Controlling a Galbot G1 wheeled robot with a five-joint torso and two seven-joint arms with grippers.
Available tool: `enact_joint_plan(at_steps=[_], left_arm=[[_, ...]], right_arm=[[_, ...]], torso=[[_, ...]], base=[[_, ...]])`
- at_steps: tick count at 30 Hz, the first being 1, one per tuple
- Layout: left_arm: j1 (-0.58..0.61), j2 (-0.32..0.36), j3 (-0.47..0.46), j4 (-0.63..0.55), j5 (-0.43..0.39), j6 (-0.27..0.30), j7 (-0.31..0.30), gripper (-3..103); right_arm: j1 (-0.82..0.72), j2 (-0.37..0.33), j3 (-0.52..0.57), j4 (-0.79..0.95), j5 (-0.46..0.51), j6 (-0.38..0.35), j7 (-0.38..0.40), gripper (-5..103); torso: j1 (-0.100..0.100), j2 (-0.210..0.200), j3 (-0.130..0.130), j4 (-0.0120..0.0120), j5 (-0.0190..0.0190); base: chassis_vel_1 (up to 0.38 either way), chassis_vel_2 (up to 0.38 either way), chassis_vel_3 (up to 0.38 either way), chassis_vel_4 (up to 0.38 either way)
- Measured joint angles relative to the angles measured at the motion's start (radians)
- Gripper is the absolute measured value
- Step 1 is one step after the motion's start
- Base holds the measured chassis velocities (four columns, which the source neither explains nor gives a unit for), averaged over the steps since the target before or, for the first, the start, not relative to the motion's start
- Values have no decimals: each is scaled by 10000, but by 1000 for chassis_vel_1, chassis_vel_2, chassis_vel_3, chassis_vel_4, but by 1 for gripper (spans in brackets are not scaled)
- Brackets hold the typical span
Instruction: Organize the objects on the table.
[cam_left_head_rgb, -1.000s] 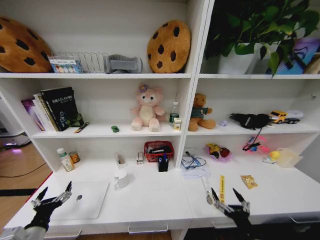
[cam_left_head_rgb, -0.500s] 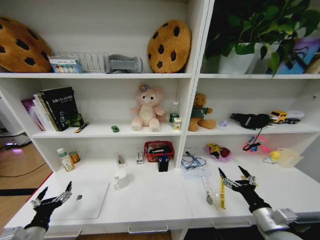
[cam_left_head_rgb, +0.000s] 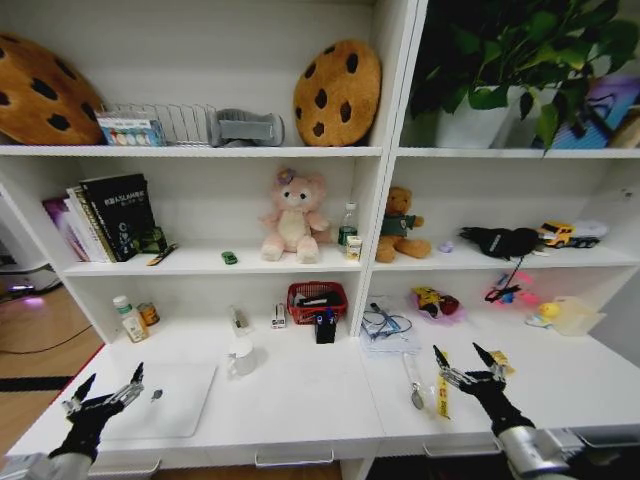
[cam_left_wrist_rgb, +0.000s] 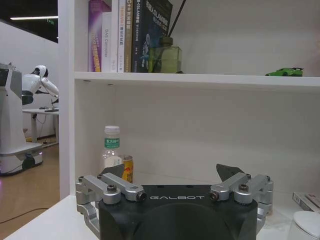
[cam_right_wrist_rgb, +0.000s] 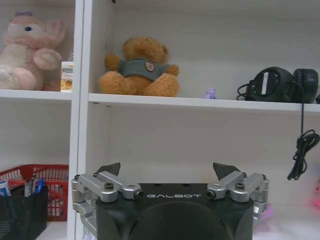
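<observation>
While both spread wide and empty, right hand (cam_left_head_rgb: 463, 361) hovers above table (cam_left_head_rgb: 300, 395); left hand (cam_left_head_rgb: 108, 389) over laptop (cam_left_head_rgb: 170, 400).

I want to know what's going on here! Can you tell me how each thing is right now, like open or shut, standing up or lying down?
Left gripper: open, holding nothing, over the laptop's corner.
Right gripper: open, holding nothing, above the desk.
Laptop: shut, lying flat.
Plastic bottle: upright, cap on.
Yellow strip: lying flat on the table.
Red basket: upright, with things inside.
Green toy car: on its wheels on the shelf.
</observation>
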Motion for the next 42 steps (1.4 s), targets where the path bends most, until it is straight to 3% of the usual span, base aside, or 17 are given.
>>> enact_joint_plan(at_steps=[14,22,25,29,37,42], left_arm=[[0,0,0,0,0,0,0,100],[0,0,0,0,0,0,0,100],[0,0,0,0,0,0,0,100],[0,0,0,0,0,0,2,100],[0,0,0,0,0,0,3,100],[1,0,0,0,0,0,1,100]], right_arm=[[1,170,-32,-157,-185,67,53,100],[4,189,-55,-170,-217,72,58,100],[58,198,-81,-202,-217,77,79,100],[177,221,-150,-273,-216,97,192,100],[1262,198,-805,-991,22,-952,913,100],[2681,-177,-1615,-2260,468,-1758,1256,100]], torso=[[-1,1,0,-2,9],[-2,1,0,1,-8],[-1,0,1,0,10],[-2,1,0,0,-2],[-2,1,0,-1,-1],[-1,0,1,3,5]], base=[[-172,-168,176,172],[-139,-139,129,147],[-138,-151,144,150],[-157,-140,144,151],[-12,-19,22,-1],[0,0,0,0]])
